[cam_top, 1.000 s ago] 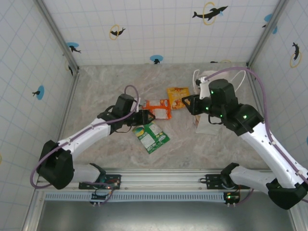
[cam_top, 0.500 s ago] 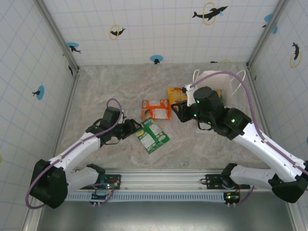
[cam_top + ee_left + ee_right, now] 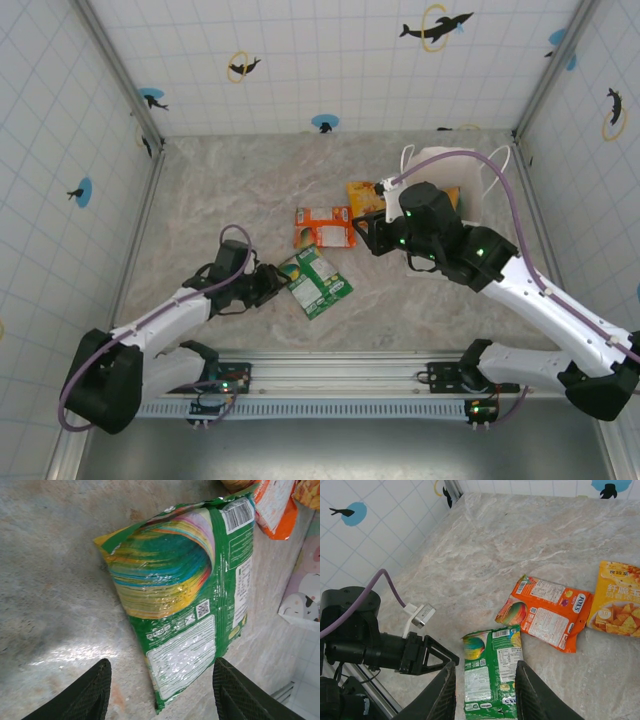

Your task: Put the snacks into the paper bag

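Left pincer (image 3: 268, 283): my jaws stand apart and grip nothing. This unit sits low over the table (image 3: 200, 190), left of centre and toward the near edge, pointing right. In the left wrist view the two fingers (image 3: 95, 690) flank one corner of the green packet (image 3: 185, 590), which lies flat on the marble. I cannot tell whether either finger touches the foil.

Right pincer (image 3: 368, 230): my jaws are likewise apart and empty. This unit hangs raised above the table, right of centre, between the packets and the paper bag (image 3: 440, 165). Its wrist camera looks down past its fingers (image 3: 445, 692) onto the green packet (image 3: 495, 655).

Snack positions:
- Green packet (image 3: 316, 283): centre, toward the near side, just right of my left pincer.
- Orange packet (image 3: 325, 227): just beyond the green one, on its far side.
- Yellow packet (image 3: 362, 193): right of the orange one and farther back, partly under my right arm.

Paper bag: white, with cord handles, at the far right of the table. My right arm covers its near part.
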`<action>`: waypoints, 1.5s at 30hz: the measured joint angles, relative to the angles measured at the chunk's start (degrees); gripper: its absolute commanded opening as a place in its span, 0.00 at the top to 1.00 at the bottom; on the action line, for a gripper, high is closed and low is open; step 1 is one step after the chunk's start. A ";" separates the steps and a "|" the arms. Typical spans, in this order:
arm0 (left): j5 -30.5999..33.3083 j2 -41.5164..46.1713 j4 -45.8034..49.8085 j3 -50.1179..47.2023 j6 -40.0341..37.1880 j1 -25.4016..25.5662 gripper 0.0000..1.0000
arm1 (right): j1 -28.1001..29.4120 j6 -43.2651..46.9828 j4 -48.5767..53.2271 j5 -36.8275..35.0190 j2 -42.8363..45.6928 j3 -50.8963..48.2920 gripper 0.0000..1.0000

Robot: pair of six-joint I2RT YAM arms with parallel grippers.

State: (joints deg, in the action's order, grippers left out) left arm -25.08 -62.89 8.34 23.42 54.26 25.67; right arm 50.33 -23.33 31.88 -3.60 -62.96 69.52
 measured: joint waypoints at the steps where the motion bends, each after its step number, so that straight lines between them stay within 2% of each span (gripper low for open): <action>1: -0.26 -0.59 -0.79 -0.07 0.13 0.00 0.45 | 0.00 0.00 0.00 0.00 -0.02 -0.07 0.66; 32: -1.53 -12.66 -17.97 -2.82 3.21 4.31 0.57 | 0.31 -0.02 -0.35 -1.03 1.18 -1.18 0.66; 34: -1.46 -13.44 -19.15 -2.82 3.34 4.31 0.63 | 0.31 -0.02 -0.33 -1.11 1.18 -1.22 0.66; 38: -1.38 -15.56 -20.46 -2.75 3.69 4.31 0.83 | 0.31 -0.02 -0.35 -1.20 1.31 -1.22 0.66; 42: -1.29 -16.55 -19.93 -1.88 3.15 4.31 0.93 | 0.31 -0.02 -0.39 -1.62 2.19 -2.43 0.66; 45: -1.05 -16.55 -18.18 -0.37 2.21 4.31 0.98 | 0.31 0.00 -0.39 -2.25 2.69 -2.99 0.66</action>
State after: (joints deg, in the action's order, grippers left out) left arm -26.13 -79.44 -9.85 23.05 56.47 29.98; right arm 50.63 -23.33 31.48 -5.85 -60.27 66.52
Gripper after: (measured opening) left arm 0.045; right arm 0.337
